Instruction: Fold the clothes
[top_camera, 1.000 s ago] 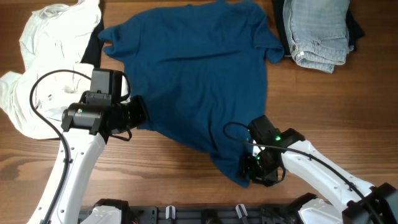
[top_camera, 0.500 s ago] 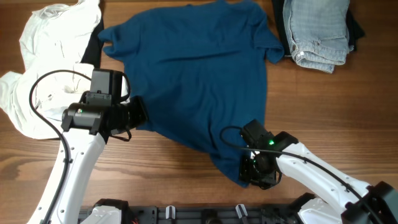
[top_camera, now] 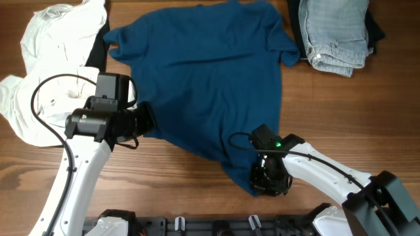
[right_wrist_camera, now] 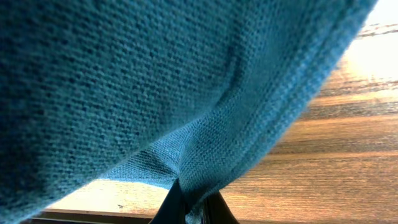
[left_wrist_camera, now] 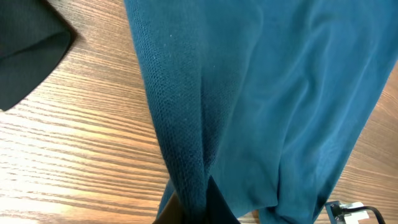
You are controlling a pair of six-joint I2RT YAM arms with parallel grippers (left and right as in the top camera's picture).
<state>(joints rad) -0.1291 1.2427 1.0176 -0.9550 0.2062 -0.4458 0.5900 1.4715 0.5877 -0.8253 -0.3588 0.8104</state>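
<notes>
The right gripper point(top_camera: 268, 181) takes hold of the hem
It has crept a little leftward onto the lower corner of the dark-blue shirt point(top_camera: 210, 78), and its jaws, parted a moment ago, are now pinched on the fabric.

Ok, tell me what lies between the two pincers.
Only the dark-blue shirt: its lower hem runs from the left pincer to the right pincer, both shut on it. The overhead view shows it.
</notes>
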